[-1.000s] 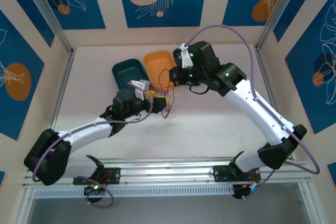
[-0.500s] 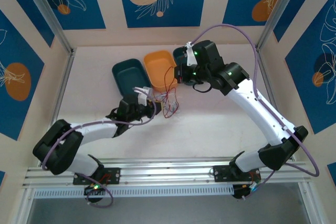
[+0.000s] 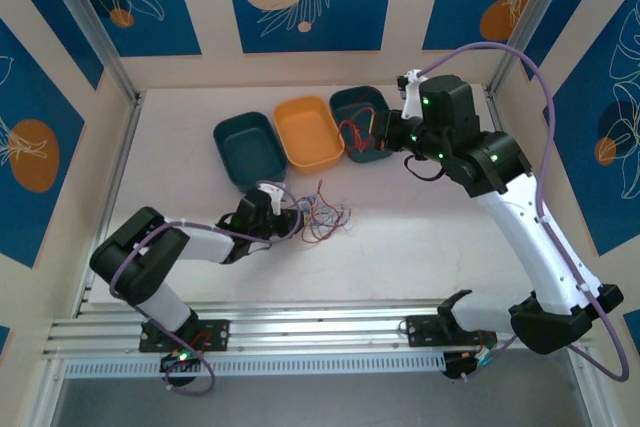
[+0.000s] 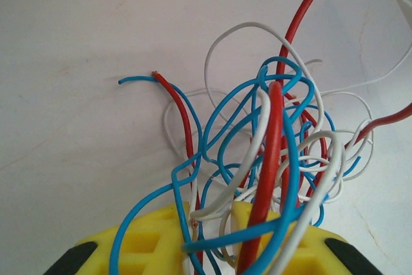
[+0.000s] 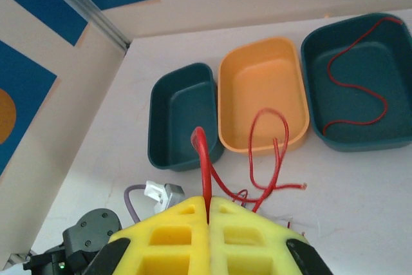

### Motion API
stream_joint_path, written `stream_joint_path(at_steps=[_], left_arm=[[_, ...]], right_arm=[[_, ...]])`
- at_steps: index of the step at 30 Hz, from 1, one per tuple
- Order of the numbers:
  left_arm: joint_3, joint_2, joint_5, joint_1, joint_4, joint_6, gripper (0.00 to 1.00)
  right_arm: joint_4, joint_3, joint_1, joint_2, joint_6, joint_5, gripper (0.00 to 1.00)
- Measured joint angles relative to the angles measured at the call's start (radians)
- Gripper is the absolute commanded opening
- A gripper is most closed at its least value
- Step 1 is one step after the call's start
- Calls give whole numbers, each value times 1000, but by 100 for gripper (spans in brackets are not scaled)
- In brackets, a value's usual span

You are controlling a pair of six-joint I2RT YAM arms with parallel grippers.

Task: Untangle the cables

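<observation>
The cables (image 3: 322, 217) are a loose tangle of thin red, blue and white wires lying on the table; up close the tangle (image 4: 270, 140) spreads out ahead of my left gripper (image 4: 212, 214). My left gripper (image 3: 289, 215) sits low at the tangle's left edge, and its yellow fingers (image 4: 151, 239) stand a little apart with a few wires running loosely through the gap. My right gripper (image 5: 209, 201) is shut on one red cable (image 5: 266, 146) that loops down from it. In the top view my right gripper (image 3: 379, 133) hangs over the right teal bin (image 3: 352, 97).
Three bins stand in a row at the back: a teal one (image 3: 250, 147), an orange one (image 3: 312, 132) and the right teal one (image 5: 315, 49), which holds another red wire (image 5: 354, 75). The left arm's wrist (image 5: 84, 239) lies to the left of the hanging cable.
My right gripper has swung right from the orange bin to the right teal bin, carrying a red cable. The left arm has drawn back and sunk, and the tangle now lies spread on the table.
</observation>
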Motion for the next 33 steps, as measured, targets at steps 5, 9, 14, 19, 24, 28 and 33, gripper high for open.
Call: stream_joint_path(at_steps=[5,9,14,19,24,28,33], left_arm=[[0,4,-1,0,18,-22,47],[0,-11,-5,0,13,-20,64],[0,-79,-15,0,-21,-12,89],[1,-166,-27,0,-78,12,100],[4,-241,-52,0,-146,36,100],[5,-301,-80,0,-192,54,100],[5,-369,-125,0,-244,73,100]], right_arm=[[-37,45,-24,13,-7,3,0],[-56,61,-60,44,-10,-4,0],[-70,68,-118,93,-10,-43,0],[-77,97,-175,146,-10,-96,0],[-77,146,-209,205,-26,-105,0],[-75,197,-227,277,-51,-77,0],[-42,249,-246,397,-90,-29,0]])
